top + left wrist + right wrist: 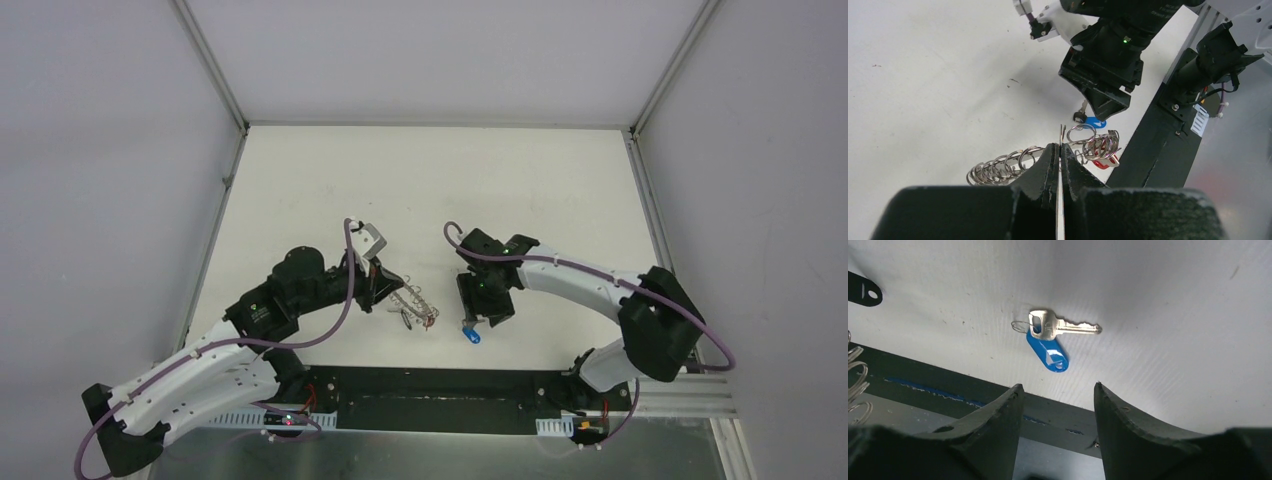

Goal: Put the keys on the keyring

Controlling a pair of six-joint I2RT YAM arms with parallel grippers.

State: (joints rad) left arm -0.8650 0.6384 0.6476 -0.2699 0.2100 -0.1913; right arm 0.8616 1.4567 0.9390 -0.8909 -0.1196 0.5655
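My left gripper is shut on a thin silver keyring seen edge-on. A chain of several linked silver rings hangs by it, with a red-tagged key at its end. The blue-tagged key lies flat on the white table, the silver blade pointing right in the right wrist view. My right gripper is open and empty, hovering just above and short of that key. The yellow-tagged key is out of view.
A black rail runs along the table's near edge, close in front of the blue-tagged key. The two grippers are near each other at the table's front middle. White walls enclose the table on three sides.
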